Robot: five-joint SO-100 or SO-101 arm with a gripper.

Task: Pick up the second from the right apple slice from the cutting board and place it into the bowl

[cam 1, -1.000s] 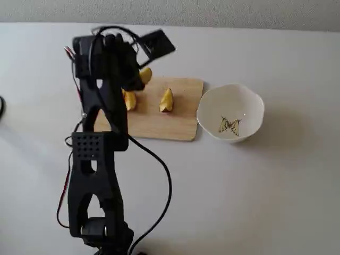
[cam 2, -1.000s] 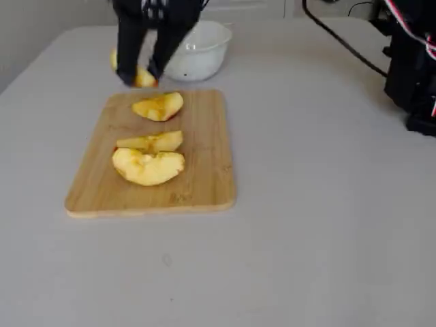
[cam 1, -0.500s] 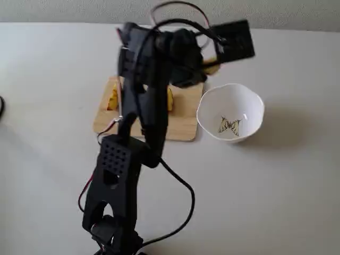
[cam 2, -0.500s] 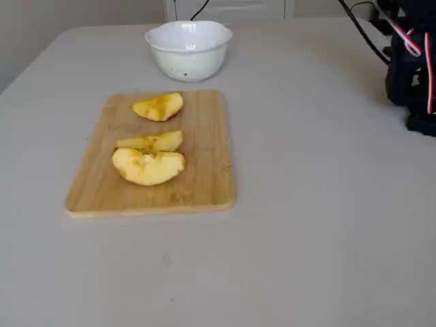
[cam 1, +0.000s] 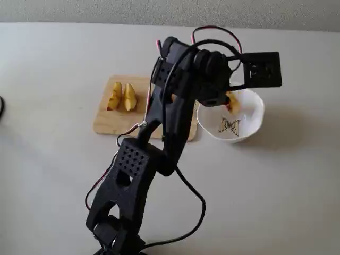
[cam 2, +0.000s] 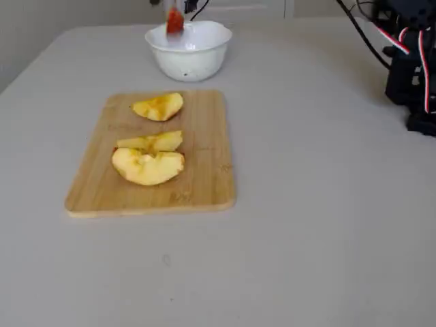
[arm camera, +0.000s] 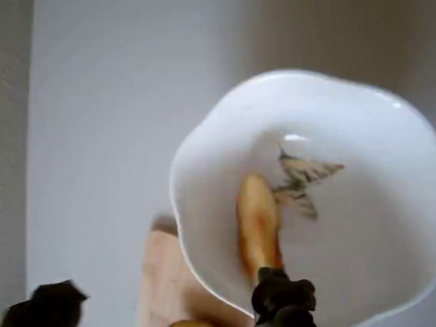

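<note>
The white scalloped bowl (cam 2: 189, 51) (cam 1: 249, 125) (arm camera: 381, 225) stands beyond the far end of the cutting board (cam 2: 204, 184) (cam 1: 106, 125). An apple slice (cam 2: 175, 20) (arm camera: 257, 221) (cam 1: 231, 101) is upright and blurred at the bowl's rim, partly inside, beside the butterfly mark (arm camera: 303, 180). In the wrist view my gripper (arm camera: 167, 303) is right above the bowl with its jaws far apart; one dark fingertip (arm camera: 283, 300) touches the slice's end. Three more slices lie on the board (cam 2: 158, 106) (cam 2: 150, 142) (cam 2: 148, 167).
My black arm (cam 1: 159, 138) leans over the board's right part in a fixed view and hides it. The arm's base with red and white wires (cam 2: 412, 68) stands at the table's right edge in another. A black cable (cam 1: 191, 212) loops across the table by the base.
One second ago the gripper held the slice low, left of the bowl. Half a second ago both were out of view. Now the slice is at the bowl's rim.
</note>
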